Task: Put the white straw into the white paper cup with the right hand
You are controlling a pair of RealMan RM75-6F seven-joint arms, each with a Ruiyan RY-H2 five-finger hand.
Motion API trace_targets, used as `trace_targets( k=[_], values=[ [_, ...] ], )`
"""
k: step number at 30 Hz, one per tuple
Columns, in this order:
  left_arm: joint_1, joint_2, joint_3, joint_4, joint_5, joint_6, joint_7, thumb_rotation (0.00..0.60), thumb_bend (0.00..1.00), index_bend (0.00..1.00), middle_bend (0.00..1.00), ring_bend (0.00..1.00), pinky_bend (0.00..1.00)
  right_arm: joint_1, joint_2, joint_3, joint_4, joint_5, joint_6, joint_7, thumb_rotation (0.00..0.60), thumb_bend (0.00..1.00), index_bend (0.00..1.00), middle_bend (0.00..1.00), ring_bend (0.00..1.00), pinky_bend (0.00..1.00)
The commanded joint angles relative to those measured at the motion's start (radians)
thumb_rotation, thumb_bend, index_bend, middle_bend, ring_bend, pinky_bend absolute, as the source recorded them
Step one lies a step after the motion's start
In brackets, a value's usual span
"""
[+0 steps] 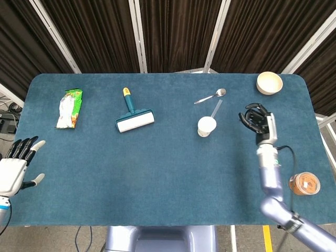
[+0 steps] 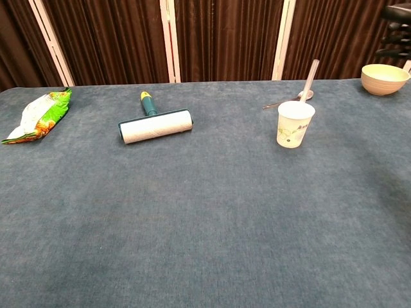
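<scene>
The white paper cup (image 1: 206, 126) stands upright on the blue table, right of centre. The white straw (image 1: 216, 109) stands in it, leaning toward the back; the chest view shows the straw (image 2: 309, 76) rising out of the cup (image 2: 294, 124). My right hand (image 1: 256, 119) hovers to the right of the cup, well apart from it, fingers loosely curved and holding nothing. Only its dark fingertips (image 2: 396, 31) show at the chest view's top right edge. My left hand (image 1: 16, 167) hangs off the table's left edge, fingers spread and empty.
A metal spoon (image 1: 210, 97) lies just behind the cup. A cream bowl (image 1: 269, 83) sits at the back right corner, and an orange-lidded tub (image 1: 304, 184) near the right edge. A lint roller (image 1: 135, 116) and a green snack packet (image 1: 70, 107) lie to the left.
</scene>
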Motion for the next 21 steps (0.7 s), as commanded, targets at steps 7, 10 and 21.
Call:
trace_targets(
  k=[7,10,21],
  values=[
    [0.001,-0.001,-0.001,-0.002,-0.002,0.000,0.000,0.600,0.26,0.12,0.00,0.00,0.00,-0.212,0.338,-0.235,-0.207,-0.322,0.115,-0.272,0.600,0.18,0.19,0.00,0.00,0.00],
    [0.000,0.000,-0.001,-0.002,-0.003,-0.001,-0.004,0.600,0.26,0.12,0.00,0.00,0.00,-0.253,0.371,-0.305,-0.185,-0.416,0.188,-0.381,0.600,0.18,0.15,0.00,0.00,0.00],
    [0.000,0.003,0.001,-0.001,0.000,-0.003,-0.014,0.600,0.26,0.12,0.00,0.00,0.00,-0.318,0.330,-0.409,-0.085,-0.504,0.394,-0.631,0.600,0.18,0.07,0.00,0.00,0.00]
  ],
)
